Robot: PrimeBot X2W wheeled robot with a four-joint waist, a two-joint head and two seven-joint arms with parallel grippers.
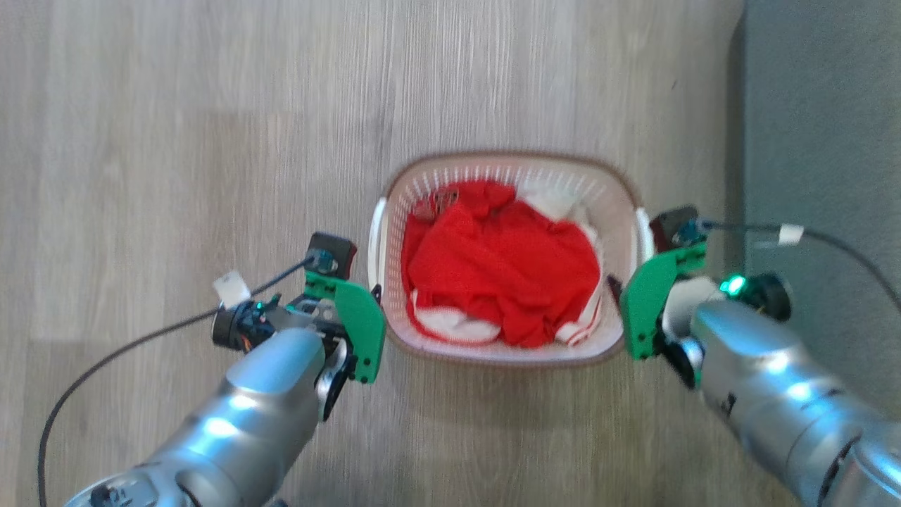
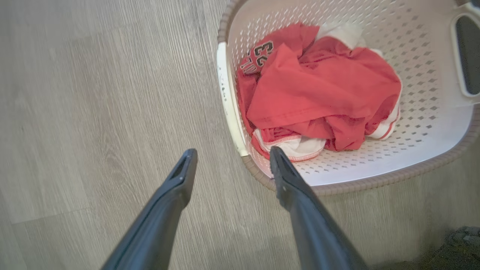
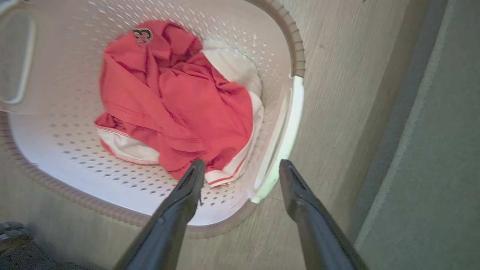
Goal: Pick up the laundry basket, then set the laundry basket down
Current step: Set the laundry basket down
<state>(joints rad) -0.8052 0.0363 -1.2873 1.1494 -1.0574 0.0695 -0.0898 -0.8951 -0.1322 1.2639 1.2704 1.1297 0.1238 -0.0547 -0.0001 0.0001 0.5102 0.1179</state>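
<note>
The laundry basket [image 1: 507, 156], white and perforated with a brown rim, sits on the wood floor and holds red and white clothes [image 1: 500, 264]. My left gripper [image 2: 232, 152] is open at the basket's left side. Its fingers straddle the near end of the white left handle [image 2: 228, 101], one over the inside and one outside. My right gripper [image 3: 242, 163] is open at the right side, its fingers likewise astride the near end of the right handle [image 3: 290, 123]. In the head view the left gripper [image 1: 376, 292] and right gripper [image 1: 614, 284] flank the basket.
A grey sofa [image 1: 823, 141] runs along the right, close beside the right arm. Black cables trail from both wrists, one across the floor at the left [image 1: 105, 359]. Bare wood floor [image 1: 176, 141] lies left of and beyond the basket.
</note>
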